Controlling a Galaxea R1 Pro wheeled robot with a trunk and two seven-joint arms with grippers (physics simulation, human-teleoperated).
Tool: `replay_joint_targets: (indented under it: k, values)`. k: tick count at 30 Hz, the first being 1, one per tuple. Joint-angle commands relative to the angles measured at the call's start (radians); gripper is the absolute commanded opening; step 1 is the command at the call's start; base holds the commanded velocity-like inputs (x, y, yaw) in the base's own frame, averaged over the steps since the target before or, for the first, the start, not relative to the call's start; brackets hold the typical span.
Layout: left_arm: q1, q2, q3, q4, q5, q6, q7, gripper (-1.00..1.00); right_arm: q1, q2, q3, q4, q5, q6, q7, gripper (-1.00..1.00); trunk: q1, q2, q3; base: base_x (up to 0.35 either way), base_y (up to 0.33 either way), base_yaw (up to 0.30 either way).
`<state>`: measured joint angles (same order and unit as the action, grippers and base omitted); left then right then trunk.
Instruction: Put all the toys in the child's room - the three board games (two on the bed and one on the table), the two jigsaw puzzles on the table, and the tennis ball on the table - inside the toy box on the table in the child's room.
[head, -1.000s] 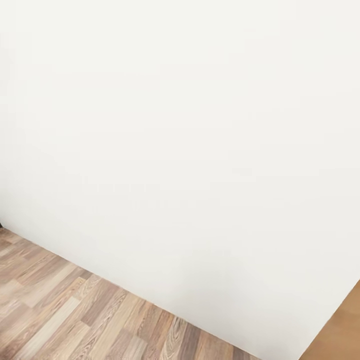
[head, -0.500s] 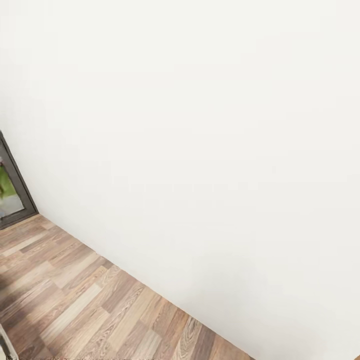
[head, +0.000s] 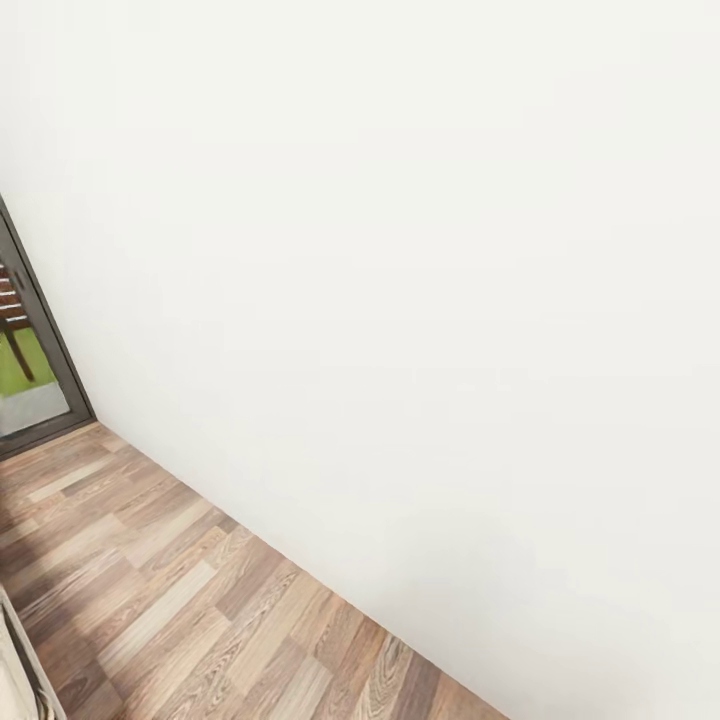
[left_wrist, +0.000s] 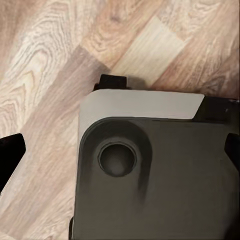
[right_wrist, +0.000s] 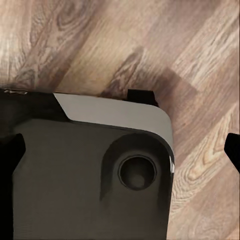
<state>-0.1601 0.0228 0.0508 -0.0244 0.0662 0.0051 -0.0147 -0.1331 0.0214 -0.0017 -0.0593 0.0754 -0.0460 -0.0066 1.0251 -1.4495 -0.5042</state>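
Our left gripper (left_wrist: 120, 165) and right gripper (right_wrist: 120, 160) both hang over our own dark wheeled base (left_wrist: 160, 185), whose pale grey edge sits above the wood-plank floor (left_wrist: 45, 75). Dark fingertips (left_wrist: 10, 152) show at the outer edges of each wrist view, wide apart with nothing between them, so both grippers are spread and empty. From the head view we see a plain white wall (head: 420, 280) meeting the plank floor along a slanted line. Compared with a second ago, the whole view has swung: a dark-framed glass door (head: 35, 350) with green grass beyond it has come in at the left edge, and a pale furniture edge (head: 20, 660) now shows at the lower left corner. We judge this as the robot turning while travelling. None of the toys, the toy box, the table or the bed is visible, so no toy is yet being handled.
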Motion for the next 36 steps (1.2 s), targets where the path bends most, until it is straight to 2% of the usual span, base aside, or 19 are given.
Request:
replay_joint_targets:
  k: [1,2,4,7,9,10,12,14,22,31,36]
  values:
    - [-0.019,-0.001,0.009,0.000,0.011,0.002,-0.002,1.00,-0.019,0.002,-0.001,-0.003,0.026,0.002,-0.001,1.00,0.000,0.000,-0.001,0.000,0.000,0.025]
    - [-0.037,-0.002,0.015,0.000,0.015,0.004,-0.002,1.00,-0.040,0.006,-0.002,-0.006,0.044,0.013,-0.001,1.00,0.000,0.000,-0.001,0.000,0.000,0.020]
    - [-0.091,-0.003,0.041,0.000,0.034,0.019,-0.003,1.00,-0.104,0.026,-0.003,-0.012,0.079,0.088,-0.001,1.00,0.000,0.000,-0.001,0.000,0.000,0.012]
    - [-0.107,-0.004,0.050,0.000,0.041,0.026,-0.003,1.00,-0.125,0.033,-0.003,-0.014,0.086,0.127,-0.001,1.00,0.000,0.000,-0.001,0.000,0.000,0.009]
    - [-0.136,-0.005,0.065,0.000,0.053,0.038,-0.003,1.00,-0.162,0.048,-0.003,-0.018,0.096,0.209,0.001,1.00,0.000,0.000,-0.001,0.000,0.000,0.006]
    - [-0.136,-0.005,0.065,0.000,0.053,0.038,-0.003,1.00,-0.162,0.048,-0.003,-0.018,0.096,0.209,0.001,1.00,0.000,0.000,-0.001,0.000,0.000,0.005]
    - [-0.163,-0.008,0.075,0.000,0.062,0.047,-0.003,1.00,-0.196,0.063,-0.003,-0.025,0.102,0.282,0.003,1.00,0.000,0.000,-0.001,0.000,0.000,0.004]
    - [-0.176,-0.009,0.079,0.000,0.066,0.052,-0.004,1.00,-0.213,0.071,-0.003,-0.031,0.104,0.309,0.003,1.00,0.000,0.000,-0.001,0.000,0.000,0.003]
    - [-0.235,-0.016,0.106,0.000,0.079,0.083,-0.004,1.00,-0.272,0.102,-0.003,-0.059,0.110,0.387,0.004,1.00,0.000,0.000,-0.001,0.000,0.000,0.002]
    - [-0.276,-0.014,0.159,0.000,0.100,0.110,-0.004,1.00,-0.300,0.127,-0.003,-0.123,0.111,0.418,0.005,1.00,0.000,0.000,-0.001,0.000,0.000,0.000]
    - [-0.288,-0.015,0.177,-0.001,0.105,0.108,-0.004,1.00,-0.305,0.132,-0.003,-0.154,0.112,0.423,0.006,1.00,0.000,0.000,-0.001,0.000,0.000,0.000]
